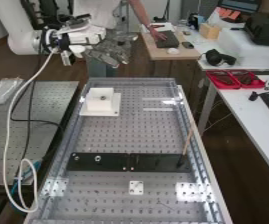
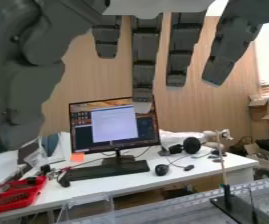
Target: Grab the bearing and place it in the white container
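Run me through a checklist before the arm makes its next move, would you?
1. Hand open and empty: ok, its fingers point out roughly level and are partly open, holding nothing.
2. Hand clear of the bench: ok, it is raised beyond the far end.
3. White container standing flat: ok.
4. Container free inside: cannot tell, a small dark round spot shows on its top.
5. Bearing identified: cannot tell, the small round metal piece on the black plate may be it.
6. Wooden stick away from that piece: ok, it leans at the plate's other end.
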Motion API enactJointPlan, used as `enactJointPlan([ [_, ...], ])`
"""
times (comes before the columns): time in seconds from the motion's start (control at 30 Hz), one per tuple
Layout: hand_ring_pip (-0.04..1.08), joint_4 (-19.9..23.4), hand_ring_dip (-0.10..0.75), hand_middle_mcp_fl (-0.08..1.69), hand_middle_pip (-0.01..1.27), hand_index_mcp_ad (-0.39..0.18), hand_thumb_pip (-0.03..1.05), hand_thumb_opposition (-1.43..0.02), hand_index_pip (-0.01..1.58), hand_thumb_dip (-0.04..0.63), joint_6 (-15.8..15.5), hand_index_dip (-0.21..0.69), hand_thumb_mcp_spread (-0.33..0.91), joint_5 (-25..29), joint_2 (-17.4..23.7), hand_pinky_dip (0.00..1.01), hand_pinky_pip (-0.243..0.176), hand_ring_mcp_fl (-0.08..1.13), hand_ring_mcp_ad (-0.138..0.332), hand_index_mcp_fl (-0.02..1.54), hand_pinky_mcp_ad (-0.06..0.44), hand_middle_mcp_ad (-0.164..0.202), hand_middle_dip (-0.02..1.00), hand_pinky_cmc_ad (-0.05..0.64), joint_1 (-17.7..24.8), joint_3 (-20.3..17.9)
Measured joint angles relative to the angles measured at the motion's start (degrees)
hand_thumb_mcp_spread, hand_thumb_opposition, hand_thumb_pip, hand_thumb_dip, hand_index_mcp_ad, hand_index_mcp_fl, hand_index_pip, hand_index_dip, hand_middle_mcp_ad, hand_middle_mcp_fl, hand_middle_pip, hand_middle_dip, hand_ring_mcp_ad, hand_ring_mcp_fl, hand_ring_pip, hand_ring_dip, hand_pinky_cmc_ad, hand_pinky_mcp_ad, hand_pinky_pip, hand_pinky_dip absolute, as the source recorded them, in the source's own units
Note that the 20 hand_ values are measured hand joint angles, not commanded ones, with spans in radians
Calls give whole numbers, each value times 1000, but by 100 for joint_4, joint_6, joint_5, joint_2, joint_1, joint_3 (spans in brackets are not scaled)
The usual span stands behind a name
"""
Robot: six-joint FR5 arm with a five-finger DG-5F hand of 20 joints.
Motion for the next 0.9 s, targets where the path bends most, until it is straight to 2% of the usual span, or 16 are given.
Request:
enactJointPlan([
  [0.17,110,-384,391,387,140,-140,333,-632,119,65,339,-133,253,-456,-30,304,-12,145,136,126,344,56,621,412,-352,235],
  [0.23,101,-480,342,372,127,-129,319,-623,113,49,377,-138,244,-617,-40,307,-12,115,155,126,361,56,557,428,-479,317],
  [0.33,108,-573,286,311,126,-129,311,-621,115,19,382,-103,209,-845,-63,323,-12,101,162,155,358,59,487,447,-652,437],
  [0.4,106,-670,255,311,126,-129,311,-623,115,19,417,-87,209,-1068,-102,323,-12,86,162,173,377,59,456,449,-796,558],
  [0.47,103,-741,227,309,127,-133,311,-620,113,23,474,-96,211,-1214,-140,323,-12,87,164,187,379,59,424,466,-882,635],
  [0.53,106,-795,211,311,129,-129,307,-620,119,17,545,-63,211,-1333,-175,323,-12,70,164,188,379,58,401,463,-948,687],
  [0.67,110,-894,176,278,127,-127,300,-620,115,19,724,-58,211,-1699,-303,323,-10,51,164,208,379,59,363,461,-1138,853],
  [0.9,103,-960,136,243,126,-126,300,-621,113,16,850,-42,197,-1943,-413,314,-12,51,164,208,379,59,328,461,-1310,1001],
])
